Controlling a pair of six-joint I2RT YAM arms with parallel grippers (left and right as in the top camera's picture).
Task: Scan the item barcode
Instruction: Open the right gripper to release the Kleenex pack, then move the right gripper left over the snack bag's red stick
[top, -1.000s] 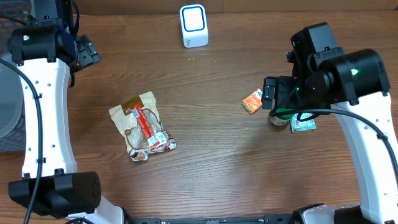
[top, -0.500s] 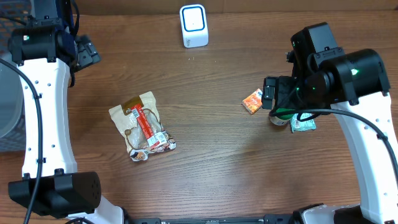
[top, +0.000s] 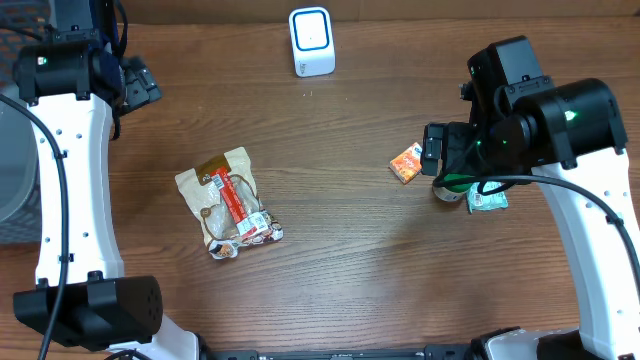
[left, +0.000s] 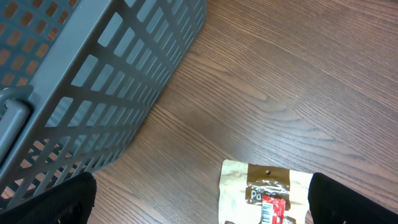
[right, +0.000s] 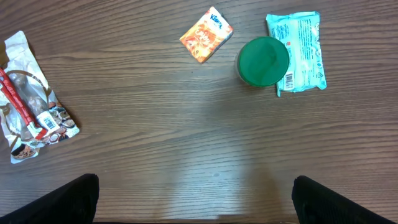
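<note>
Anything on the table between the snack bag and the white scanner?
Nothing visible does. Only bare table lies between the snack bag and the scanner; the orange packet sits well off to one side.

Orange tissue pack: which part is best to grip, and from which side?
Grip the orange tissue pack across its two longer edges, coming straight down from above. It lies flat on the table, thin and diagonal, so the jaws probably need turning to match. The green lid stands apart from it, leaving both edges free.
</note>
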